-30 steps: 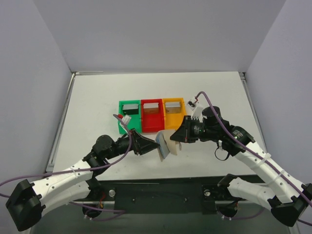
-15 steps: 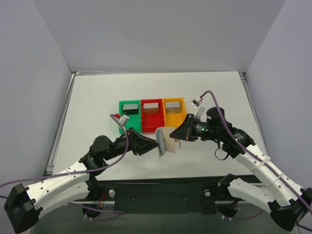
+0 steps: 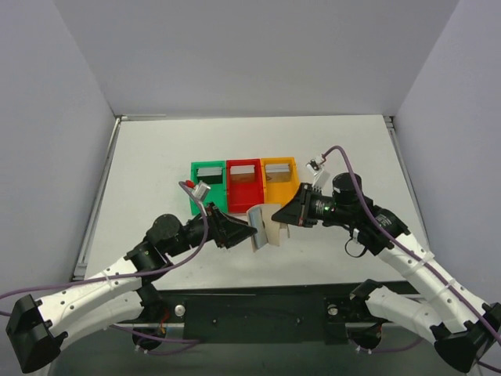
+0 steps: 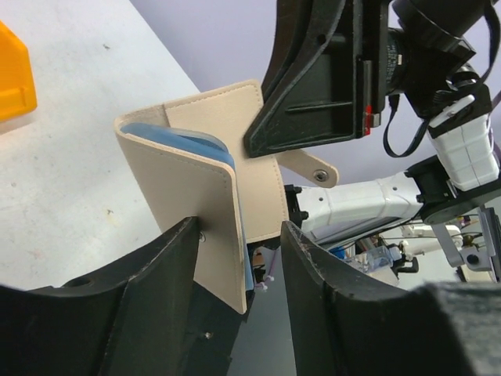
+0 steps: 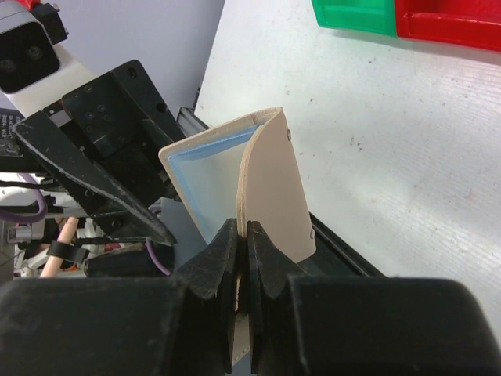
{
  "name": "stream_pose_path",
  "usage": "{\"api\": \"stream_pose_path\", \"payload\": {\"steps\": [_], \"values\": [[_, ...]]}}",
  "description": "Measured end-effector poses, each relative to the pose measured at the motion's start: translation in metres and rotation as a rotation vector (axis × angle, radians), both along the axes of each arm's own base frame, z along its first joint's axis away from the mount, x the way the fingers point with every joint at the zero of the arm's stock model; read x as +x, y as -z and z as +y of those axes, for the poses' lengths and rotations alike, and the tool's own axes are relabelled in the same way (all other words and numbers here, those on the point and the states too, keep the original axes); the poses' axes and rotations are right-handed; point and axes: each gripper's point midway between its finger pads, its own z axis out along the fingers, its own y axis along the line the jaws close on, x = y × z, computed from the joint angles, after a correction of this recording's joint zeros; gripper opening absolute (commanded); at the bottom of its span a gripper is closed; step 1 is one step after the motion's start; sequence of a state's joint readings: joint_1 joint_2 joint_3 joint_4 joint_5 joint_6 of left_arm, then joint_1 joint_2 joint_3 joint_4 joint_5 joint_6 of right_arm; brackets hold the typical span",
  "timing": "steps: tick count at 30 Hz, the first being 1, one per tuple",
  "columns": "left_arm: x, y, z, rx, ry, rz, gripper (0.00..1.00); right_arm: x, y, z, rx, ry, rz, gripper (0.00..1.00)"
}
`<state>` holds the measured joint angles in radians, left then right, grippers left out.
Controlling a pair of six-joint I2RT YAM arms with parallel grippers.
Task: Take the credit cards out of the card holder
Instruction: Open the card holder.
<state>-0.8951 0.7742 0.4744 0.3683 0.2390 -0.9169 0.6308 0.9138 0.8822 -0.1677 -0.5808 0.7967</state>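
card holder [image 4: 211, 196] held upright, clear of the surface [image 3: 149, 164], near its front edge, between both arms. tan bifold, stitched edges, light blue lining, snap tab; part-open like a book. right pincer [image 5: 243, 229] clamped on one tan flap's edge. left pincer [image 4: 236, 227] spread apart, other flap between its fingers, not squeezed. behind: green bin [image 3: 205, 164], red bin [image 3: 243, 162], orange bin [image 3: 279, 160] in a row.

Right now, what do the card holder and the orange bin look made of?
The card holder: matte tan leather or imitation, judging by the stitched edges; pale blue lining, material unclear. The orange bin: rigid plastic, slightly glossy, uniformly coloured walls.
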Motion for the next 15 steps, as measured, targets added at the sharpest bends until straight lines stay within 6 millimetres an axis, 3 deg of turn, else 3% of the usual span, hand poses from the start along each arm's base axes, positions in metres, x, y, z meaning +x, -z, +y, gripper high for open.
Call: {"api": "stream_pose_path", "payload": {"steps": [2, 4, 10, 13, 15], "values": [[0.002, 0.004, 0.0, 0.016, -0.008, 0.002, 0.45, 0.0, -0.001, 0.0, 0.002, 0.0, -0.003, 0.0], [0.003, 0.007, 0.0, 0.032, -0.014, 0.006, 0.31, -0.001, -0.002, -0.001, 0.004, 0.0, -0.006, 0.0], [0.005, 0.012, 0.001, 0.053, -0.028, 0.004, 0.14, -0.002, -0.004, -0.002, 0.009, 0.001, -0.012, 0.0], [0.005, 0.012, 0.002, 0.057, -0.036, 0.002, 0.15, -0.002, -0.005, -0.002, 0.011, 0.0, -0.015, 0.0], [0.005, 0.013, 0.003, 0.059, -0.037, 0.002, 0.23, -0.003, -0.004, -0.002, 0.011, 0.0, -0.015, 0.0]]}}
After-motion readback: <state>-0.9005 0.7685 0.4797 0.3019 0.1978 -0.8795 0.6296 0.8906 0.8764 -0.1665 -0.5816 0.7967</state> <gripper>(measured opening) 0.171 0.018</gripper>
